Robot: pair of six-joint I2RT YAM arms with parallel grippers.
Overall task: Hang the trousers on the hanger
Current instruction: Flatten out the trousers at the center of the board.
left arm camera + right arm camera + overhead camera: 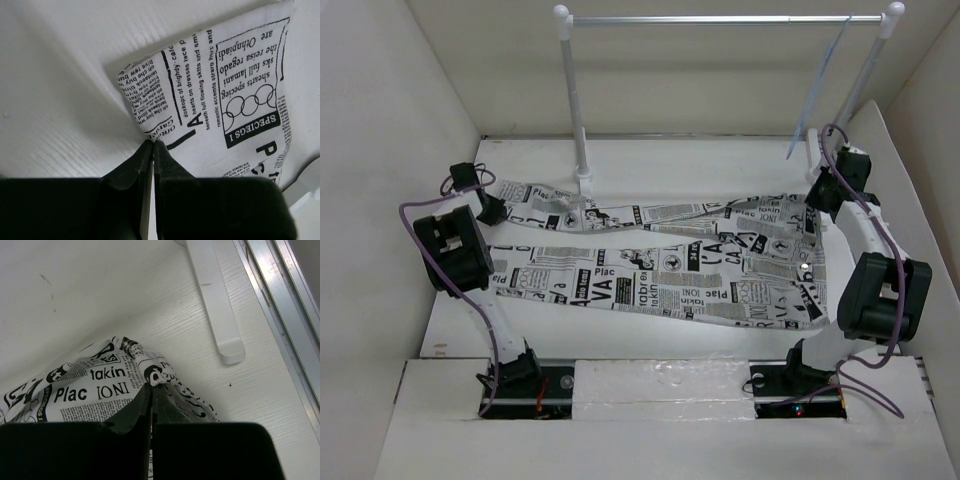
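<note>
Left gripper [492, 208] sits on the far left corner of the trousers [660, 265], and right gripper [817, 192] is on the far right corner. The trousers lie flat across the counter [650, 160]. The hanger [817, 95] hangs from the rail [720, 18] above the right end, clear of the cloth.

Left wrist: left gripper [152, 144] has its jaws together, pinching a thin tented edge of the trousers [225, 90]. The print reads upside down: "SPECIEGS I", "hearts on dresses lace".

Right wrist: right gripper [151, 387] is likewise clamped on a trouser corner [95, 385], near the rail's white foot [217, 305]. Print reads "Plac IONI", "takin".

The step looks like pulling the trousers straight along the counter. Both bites are shallow, so keep the right end still, draw the left end out to the left without yanking it, and then let go.
</note>
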